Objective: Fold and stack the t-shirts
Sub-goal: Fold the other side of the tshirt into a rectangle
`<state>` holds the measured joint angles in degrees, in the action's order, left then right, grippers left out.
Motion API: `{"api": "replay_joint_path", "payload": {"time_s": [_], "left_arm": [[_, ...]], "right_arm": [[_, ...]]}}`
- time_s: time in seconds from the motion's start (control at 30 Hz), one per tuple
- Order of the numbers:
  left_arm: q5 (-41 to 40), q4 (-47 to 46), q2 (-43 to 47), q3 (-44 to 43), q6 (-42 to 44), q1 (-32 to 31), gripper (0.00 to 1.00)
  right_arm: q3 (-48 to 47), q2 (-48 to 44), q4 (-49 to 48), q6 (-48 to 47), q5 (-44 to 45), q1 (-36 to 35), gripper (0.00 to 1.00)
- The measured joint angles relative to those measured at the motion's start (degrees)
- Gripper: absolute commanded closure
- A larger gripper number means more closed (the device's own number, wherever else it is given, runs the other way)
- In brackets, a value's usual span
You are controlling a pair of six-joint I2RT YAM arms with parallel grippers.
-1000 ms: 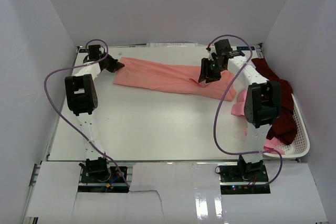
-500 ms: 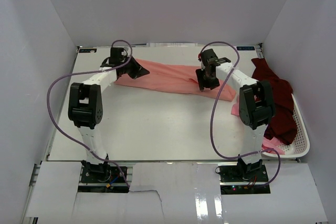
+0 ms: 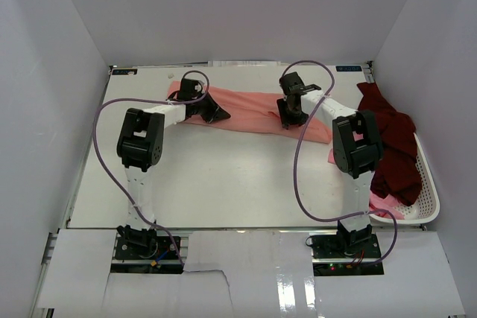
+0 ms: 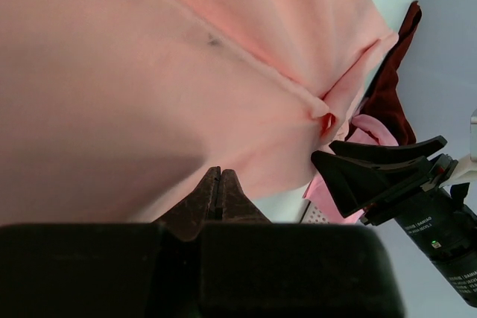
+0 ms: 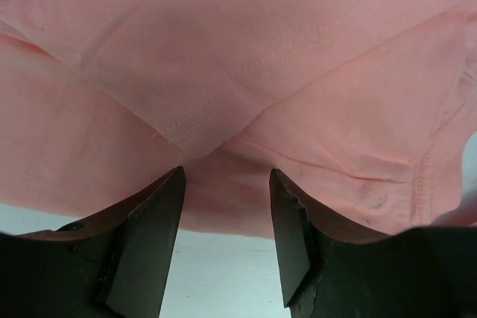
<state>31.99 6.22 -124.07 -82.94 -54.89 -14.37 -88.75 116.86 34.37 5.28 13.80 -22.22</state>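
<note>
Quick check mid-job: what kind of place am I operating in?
Likely an enclosed lab test booth, not a home: plain white walls box in a white table, and a white basket holding dark maroon clothes sits right of the salmon-pink t-shirt.

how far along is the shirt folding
Done: no stack yet; the salmon shirt lies in a long band on the table. In hand: left gripper shut at it, right gripper open over its near edge. Left: maroon shirt and pink shirt heaped at the basket.
</note>
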Motion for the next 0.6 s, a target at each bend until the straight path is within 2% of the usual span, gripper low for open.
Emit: {"api": "replay_joint_path", "payload": {"time_s": [0.27, 0.47, 0.57, 0.6], "left_arm": [[0.0, -0.6, -4.9, -6.9, -0.6, -1.5, 0.98], [-0.1, 0.0, -5.2, -7.6, 0.0, -1.5, 0.98], [-0.1, 0.0, -5.2, -7.2, 0.3, -1.4, 0.98], [-0.1, -0.3, -5.2, -6.8, 0.4, -1.4, 0.98]], "right_arm": [[-3.8, 3.0, 0.1, -0.3, 0.0, -0.9, 0.45], [-6.4, 4.2, 0.0, -0.9, 0.1, -1.3, 0.45], [-6.6, 5.1, -0.1, -1.0, 0.5, -1.5, 0.48], [-6.6, 5.4, -0.1, -1.1, 0.7, -1.5, 0.58]]}}
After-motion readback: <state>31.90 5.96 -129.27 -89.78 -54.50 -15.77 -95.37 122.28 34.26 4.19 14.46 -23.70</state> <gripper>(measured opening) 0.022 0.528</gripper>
